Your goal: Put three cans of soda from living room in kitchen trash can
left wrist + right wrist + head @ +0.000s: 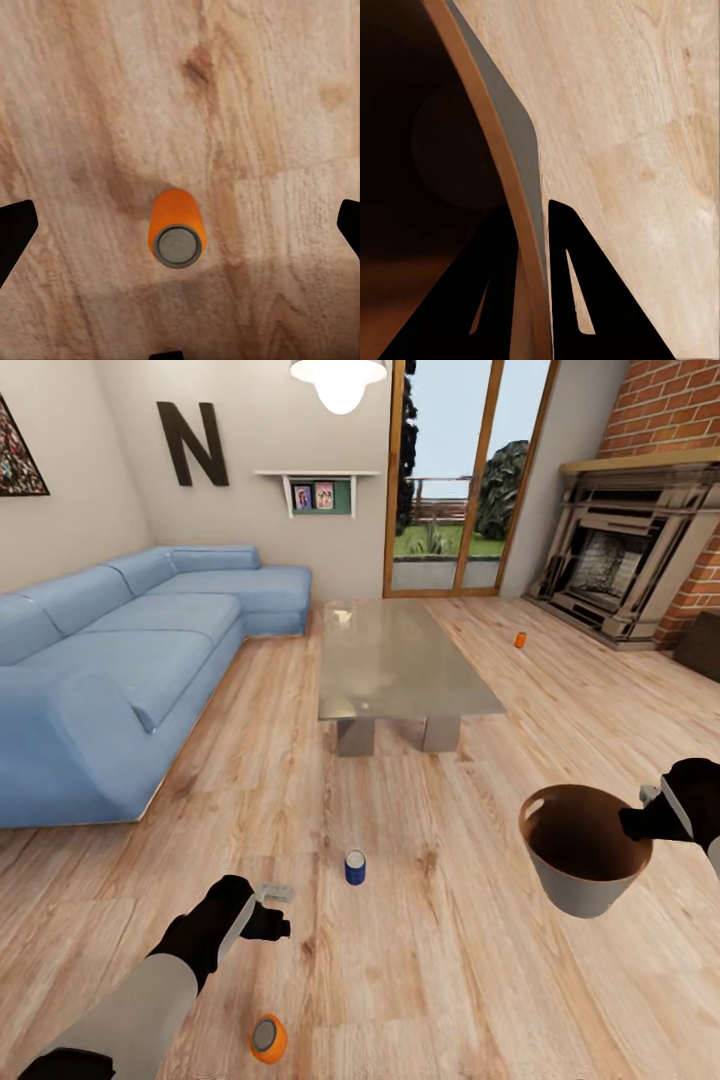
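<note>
An orange-red can of soda point(268, 1038) stands upright on the wood floor close in front of me. In the left wrist view that can point(177, 229) sits between the wide-spread fingertips point(15, 236), untouched. My left gripper point(272, 908) hovers open just beyond it. A dark blue can point(355, 866) stands a little farther ahead, to the right of the left gripper. Another orange can point(520, 640) stands far off, right of the coffee table. My right gripper point(640, 822) is shut on the rim of the tash can point(585, 855), holding it off the floor. The right wrist view shows the bin wall point(521, 150) pinched between both fingers.
A blue corner sofa point(110, 670) fills the left side. A glass coffee table point(400, 660) stands ahead in the middle. The brick fireplace point(620, 560) is at the far right, and glass doors point(455, 480) are at the back. Open wood floor lies around the cans.
</note>
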### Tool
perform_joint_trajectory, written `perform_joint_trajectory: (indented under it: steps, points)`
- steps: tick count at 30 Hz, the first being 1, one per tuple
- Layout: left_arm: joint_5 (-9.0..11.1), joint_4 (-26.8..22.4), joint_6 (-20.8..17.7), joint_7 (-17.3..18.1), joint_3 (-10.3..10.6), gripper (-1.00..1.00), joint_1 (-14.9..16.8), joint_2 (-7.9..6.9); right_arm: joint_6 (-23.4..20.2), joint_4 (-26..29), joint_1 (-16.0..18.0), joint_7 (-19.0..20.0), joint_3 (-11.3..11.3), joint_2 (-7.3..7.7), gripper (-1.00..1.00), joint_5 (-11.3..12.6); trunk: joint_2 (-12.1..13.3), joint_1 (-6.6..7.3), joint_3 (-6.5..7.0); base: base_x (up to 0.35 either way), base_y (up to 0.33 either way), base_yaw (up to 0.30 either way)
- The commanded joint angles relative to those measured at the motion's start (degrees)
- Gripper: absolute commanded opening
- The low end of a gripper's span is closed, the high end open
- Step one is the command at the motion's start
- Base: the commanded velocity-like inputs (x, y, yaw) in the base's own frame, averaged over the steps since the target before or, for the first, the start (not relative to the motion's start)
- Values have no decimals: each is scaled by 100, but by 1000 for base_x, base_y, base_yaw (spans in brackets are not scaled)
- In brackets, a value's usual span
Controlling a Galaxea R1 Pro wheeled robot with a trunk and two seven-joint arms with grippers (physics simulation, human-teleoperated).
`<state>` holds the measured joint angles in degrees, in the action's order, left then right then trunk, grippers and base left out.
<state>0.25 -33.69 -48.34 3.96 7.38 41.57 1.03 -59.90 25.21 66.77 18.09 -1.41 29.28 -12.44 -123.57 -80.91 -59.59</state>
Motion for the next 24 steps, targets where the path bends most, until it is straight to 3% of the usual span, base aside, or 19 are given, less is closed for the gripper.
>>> perform_joint_trajectory:
  steps: [1, 19, 24]
  points:
    - [0, 1, 0, 0, 0, 100, 0, 1, -10, -53, 54, 19, -7, -1, -100, 74, -42, -22, -27, 0, 0, 0]
    - [-3, -6, 4, -6, 0, 100, 0, 11, -10, -714, 771, 19, 7, 7, -100, -44, -764, -417, -510, 0, 0, 0]
    - [-12, -2, -2, -11, 0, 100, 0, 11, -10, -760, 824, 19, 8, 11, -100, -96, -965, -527, -644, 0, 0, 0]
